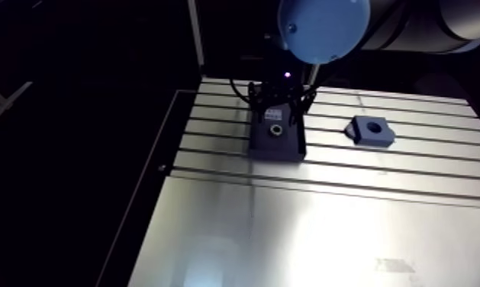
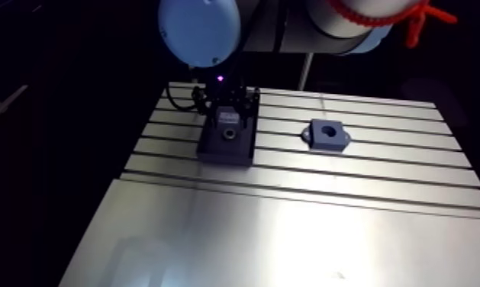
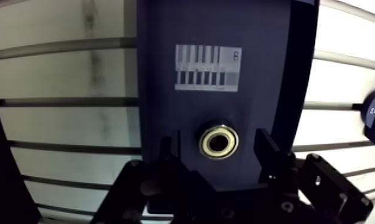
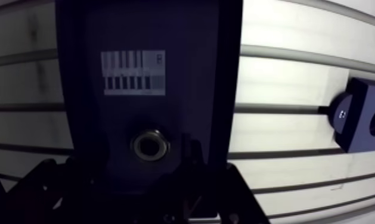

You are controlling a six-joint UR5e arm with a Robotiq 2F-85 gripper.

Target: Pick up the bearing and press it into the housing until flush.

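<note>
The bearing, a small brass-coloured ring, sits on the floor of a shallow dark blue tray that carries a white striped label. My gripper hangs right over this tray, open, with one finger on each side of the bearing and a gap to it on both sides. The housing, a grey-blue block with a round bore, lies flat on the table to the right of the tray, apart from the gripper. In the wrist view only the housing's edge shows, off to the side of the gripper.
The slotted aluminium table has grooves running across under the tray and the housing and a smooth plate towards the front. The table's left edge drops into darkness close beside the tray.
</note>
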